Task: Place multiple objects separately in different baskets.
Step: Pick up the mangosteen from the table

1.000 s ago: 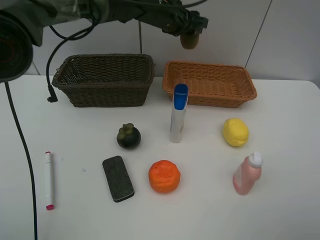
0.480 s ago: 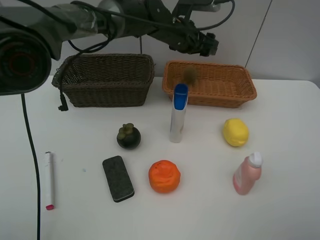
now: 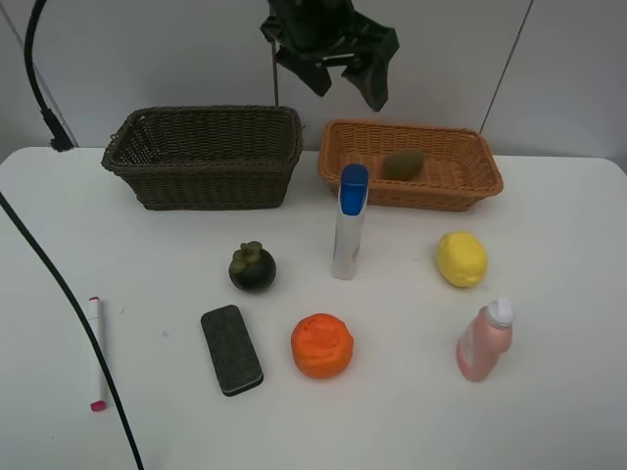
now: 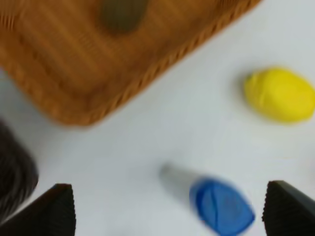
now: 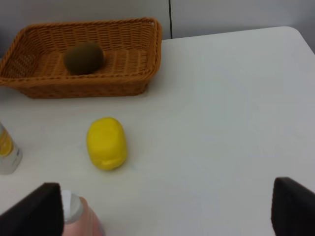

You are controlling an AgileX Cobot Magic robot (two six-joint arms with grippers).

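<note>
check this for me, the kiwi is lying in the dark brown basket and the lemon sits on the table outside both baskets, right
Not quite. The kiwi lies in the light orange-tan basket, not the dark brown basket, as the exterior high view shows. The lemon does sit on the table outside both baskets.

Left pincer point(image 3: 345, 76) high, jaws spread; right pincer point(image 5: 167, 211) jaws spread.
</note>
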